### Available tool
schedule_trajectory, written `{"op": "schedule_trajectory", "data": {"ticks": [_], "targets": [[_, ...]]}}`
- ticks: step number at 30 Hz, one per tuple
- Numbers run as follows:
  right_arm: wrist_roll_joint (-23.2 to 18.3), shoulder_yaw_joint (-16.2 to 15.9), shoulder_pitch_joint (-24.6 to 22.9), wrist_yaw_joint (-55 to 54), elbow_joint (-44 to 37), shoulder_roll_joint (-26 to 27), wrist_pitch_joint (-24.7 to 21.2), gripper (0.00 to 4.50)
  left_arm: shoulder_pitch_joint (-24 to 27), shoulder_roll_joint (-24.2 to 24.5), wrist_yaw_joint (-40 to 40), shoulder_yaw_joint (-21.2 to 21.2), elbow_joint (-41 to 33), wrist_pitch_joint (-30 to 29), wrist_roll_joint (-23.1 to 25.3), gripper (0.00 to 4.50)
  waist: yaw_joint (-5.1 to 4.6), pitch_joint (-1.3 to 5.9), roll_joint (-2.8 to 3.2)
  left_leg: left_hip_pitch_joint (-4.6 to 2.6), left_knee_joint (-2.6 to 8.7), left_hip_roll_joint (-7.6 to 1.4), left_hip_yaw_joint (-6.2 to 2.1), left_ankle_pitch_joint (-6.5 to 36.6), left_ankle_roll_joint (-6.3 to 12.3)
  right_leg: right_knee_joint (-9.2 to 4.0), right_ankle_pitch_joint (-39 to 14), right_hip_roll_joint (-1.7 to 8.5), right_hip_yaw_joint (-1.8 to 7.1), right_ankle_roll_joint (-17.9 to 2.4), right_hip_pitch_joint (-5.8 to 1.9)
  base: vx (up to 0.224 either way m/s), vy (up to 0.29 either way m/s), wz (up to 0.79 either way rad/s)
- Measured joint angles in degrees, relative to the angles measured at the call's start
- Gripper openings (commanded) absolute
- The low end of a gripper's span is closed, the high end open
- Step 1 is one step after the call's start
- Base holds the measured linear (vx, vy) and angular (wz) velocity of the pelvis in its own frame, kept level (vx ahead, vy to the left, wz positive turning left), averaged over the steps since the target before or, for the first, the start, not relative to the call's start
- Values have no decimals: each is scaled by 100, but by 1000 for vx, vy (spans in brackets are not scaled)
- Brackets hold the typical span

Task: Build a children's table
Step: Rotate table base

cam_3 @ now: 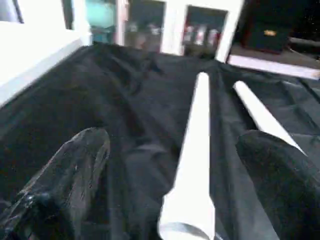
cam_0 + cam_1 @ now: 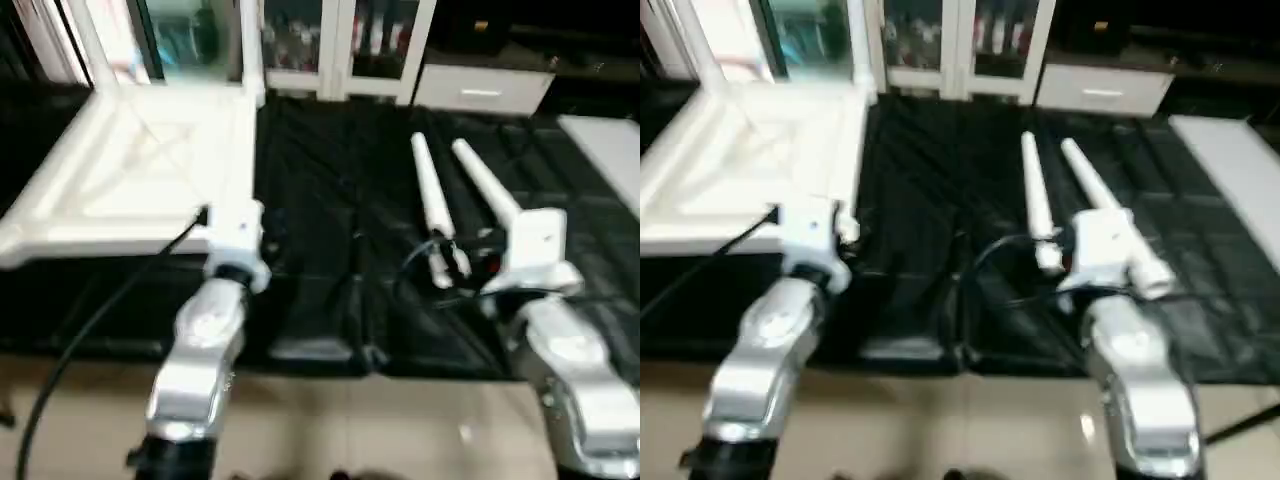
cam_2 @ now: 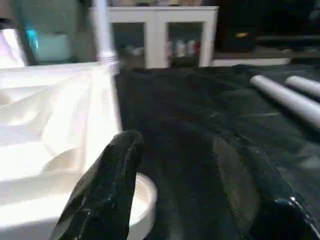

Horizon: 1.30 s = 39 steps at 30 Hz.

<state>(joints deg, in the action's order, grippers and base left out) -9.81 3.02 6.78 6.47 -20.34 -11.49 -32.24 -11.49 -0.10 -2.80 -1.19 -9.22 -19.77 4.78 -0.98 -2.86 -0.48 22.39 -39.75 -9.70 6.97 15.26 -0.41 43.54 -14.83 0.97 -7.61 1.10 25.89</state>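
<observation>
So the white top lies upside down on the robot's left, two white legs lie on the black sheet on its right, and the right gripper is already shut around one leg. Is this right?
Not quite. The right gripper is open: in the right wrist view its two fingers stand wide on either side of the nearer leg, not clamped on it. The rest holds: the top lies ribs-up on the left, and the second leg lies beside the first.

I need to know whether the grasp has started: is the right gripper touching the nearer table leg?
Apart. In the right wrist view the leg lies between the open right gripper's fingers, with black sheet showing on both sides.

Left hand (image 3: 175,190) half open, right hand (image 1: 175,185) spread wide
</observation>
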Motion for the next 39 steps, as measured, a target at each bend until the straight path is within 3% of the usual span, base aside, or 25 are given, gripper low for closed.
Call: {"op": "schedule_trajectory", "data": {"ticks": [1,3,4,7,11,14,15,17,19,20,21,22,24,25,26,27,29,30,31,32,33,34,36,37,39], "targets": [[-11,-2,2,8,2,-22,-23,450,69,-3,68,32,-52,4,59,261,29,43,-74,41,-4,-8,0,-30,1,66,-34,192,258,-63,-32,-62,-133,3],[-81,-28,66,87,32,-73,-45,450,119,-58,142,37,-213,-9,111,261,118,76,-303,126,-71,7,52,-53,-22,-332,67,464,501,135,-160,-79,-162,-6],[-106,-52,30,154,48,-100,-89,450,237,-135,131,-14,-252,-21,95,261,194,43,-291,153,29,3,9,-86,-21,-412,96,420,453,91,-176,-142,-188,-18],[-159,-51,-2,237,78,-155,-115,450,344,-223,65,-149,-410,-65,-87,261,264,5,-361,-21,404,-18,47,-251,-359,-476,133,408,446,56,-175,-113,-156,-7],[-333,-56,164,328,88,53,-218,450,373,-180,-23,-109,-850,-80,-283,261,277,-38,-402,-106,471,-73,67,-299,-454,-518,121,368,384,37,-181,-37,-53,0],[-357,-158,353,402,140,73,-222,450,480,-53,-67,-71,-876,-175,-259,261,293,-132,-318,-400,492,-318,183,-272,-499,-744,75,220,329,-34,-397,-77,9,-39],[-357,-161,358,405,154,72,-221,450,476,-43,-79,-79,-878,-183,-253,261,289,-171,-287,-489,508,-359,250,-273,-504,-672,-35,255,242,-128,-423,-16,69,-67],[-358,-120,328,404,172,59,-212,450,415,-44,-97,-157,-917,-198,-254,261,345,-206,-466,-663,513,-388,453,-253,-539,-150,-346,454,140,-213,-620,-55,23,-58],[-354,-64,412,411,272,-9,-201,450,443,-49,-156,-293,-992,-228,-260,261,524,-151,-608,-697,384,-405,558,-77,-626,0,-659,358,397,-101,-785,39,-77,-26],[-352,-70,411,413,324,-27,-201,450,512,-55,-170,-324,-996,-254,-258,261,622,-162,-570,-545,120,-373,443,114,-396,-59,-668,336,383,-114,-815,77,-97,-24],[-350,-66,385,414,371,-39,-202,450,535,-50,-188,-371,-992,-278,-259,261,701,-134,-484,-415,-203,-227,278,214,-211,-121,-666,319,412,-117,-851,138,-71,-9],[-342,-55,337,417,458,-60,-202,450,536,-53,-198,-434,-994,-294,-264,261,775,-136,-512,-330,-373,24,179,263,-102,-244,-661,279,519,-126,-932,180,-58,23],[-332,-30,351,432,499,-74,-200,450,486,-30,-198,-461,-1035,-294,-252,261,842,-91,-386,-313,-67,205,134,253,-87,-515,-599,114,579,-195,-1128,165,-48,30],[-337,-21,399,465,497,-69,-194,450,464,3,-199,-458,-1090,-292,-236,261,895,-22,-213,-335,313,157,109,103,-85,-651,-579,-62,501,-214,-1238,182,37,32],[-346,-50,449,480,533,-1,-190,450,462,46,-199,-446,-1128,-290,-226,261,939,3,-155,-432,328,98,71,-72,-148,-670,-604,-86,470,-213,-1286,182,37,32],[-363,-129,481,515,539,63,-192,450,470,139,-195,-382,-1132,-296,-212,261,895,17,-200,-461,356,136,5,-33,-130,-660,-652,-49,418,-240,-1267,249,31,15],[-436,-239,605,580,539,139,-205,450,493,262,-194,-200,-1114,-363,-165,261,779,39,-312,-476,332,178,-13,87,-99,12,-664,84,387,-46,-762,238,-9,3],[-443,-239,603,589,541,142,-214,450,490,272,-200,-201,-1114,-375,-164,261,698,57,-344,-500,327,186,-12,134,-99,154,-599,163,391,71,-514,178,3,-2],[-447,-237,602,589,550,142,-219,450,477,273,-204,-204,-1117,-378,-164,261,589,89,-415,-540,328,205,29,202,-91,130,-474,270,400,197,-184,166,-21,-1],[-448,-232,602,579,551,140,-229,450,458,273,-207,-210,-1117,-380,-164,261,503,100,-501,-582,328,244,79,251,-106,-127,-302,355,431,129,-9,166,-21,-1],[-442,-224,627,531,557,139,-270,450,427,284,-222,-213,-1124,-378,-170,261,431,104,-676,-643,332,339,171,310,-120,-552,72,452,533,-5,27,162,-56,-4],[-424,-156,608,464,612,114,-325,450,422,270,-268,-266,-1083,-384,-177,261,396,94,-736,-678,225,385,198,441,-45,-541,370,459,667,-59,-33,166,-69,1],[-401,60,639,295,818,116,-477,450,427,248,-384,-479,-1070,-400,-199,261,447,80,-659,-545,-94,415,-30,466,248,-659,354,385,674,-134,-185,173,-63,-3],[-403,179,758,164,940,118,-790,450,413,438,-597,-597,-1081,-398,-259,261,447,83,-631,-445,-77,433,-83,277,45,-695,343,356,667,-156,-266,137,-38,-17],[-415,269,1034,35,1004,148,-1171,450,404,679,-859,-618,-1107,-394,-317,261,424,79,-454,-306,322,286,-206,-68,-382,-648,324,207,563,-154,-318,68,-19,-9]]}}
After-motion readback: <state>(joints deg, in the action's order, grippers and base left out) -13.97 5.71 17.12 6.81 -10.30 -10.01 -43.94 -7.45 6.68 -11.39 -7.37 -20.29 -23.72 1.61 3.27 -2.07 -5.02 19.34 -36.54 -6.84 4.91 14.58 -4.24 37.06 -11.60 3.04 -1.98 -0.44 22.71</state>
